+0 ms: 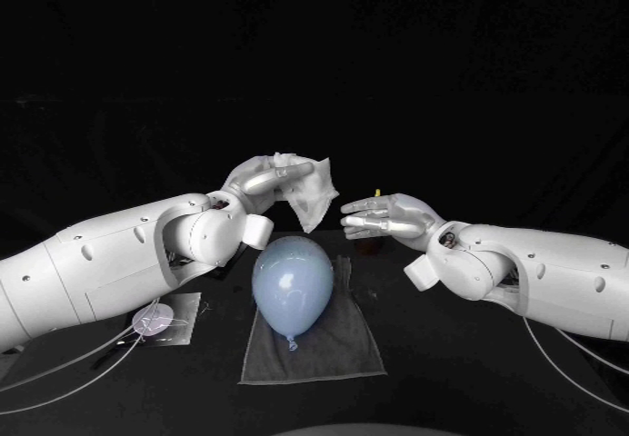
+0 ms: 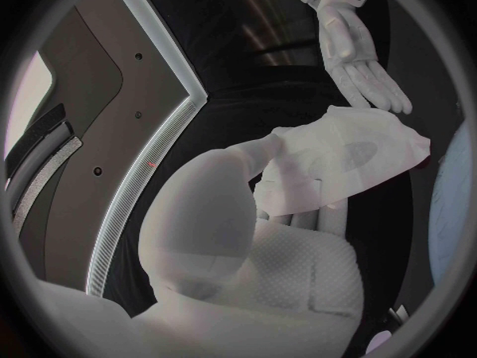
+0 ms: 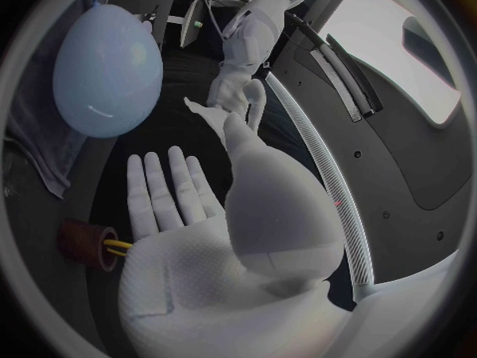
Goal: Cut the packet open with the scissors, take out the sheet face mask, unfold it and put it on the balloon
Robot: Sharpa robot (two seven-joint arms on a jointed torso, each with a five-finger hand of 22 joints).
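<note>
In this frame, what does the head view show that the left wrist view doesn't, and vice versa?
Head view, not left wrist: the whole pale blue balloon lying on a grey cloth towel, with a pale pinkish item beside the towel. Left wrist, not head: a close look at the folds and an oval mark in the white sheet face mask. Both: the left hand holding that mask, and the open right hand close by it.

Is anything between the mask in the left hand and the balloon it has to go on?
Nothing visible. The sheet mask hangs from the left hand above the far end of the balloon, with open air beneath it. The right hand is open beside the mask, off to the side rather than under it.
</note>
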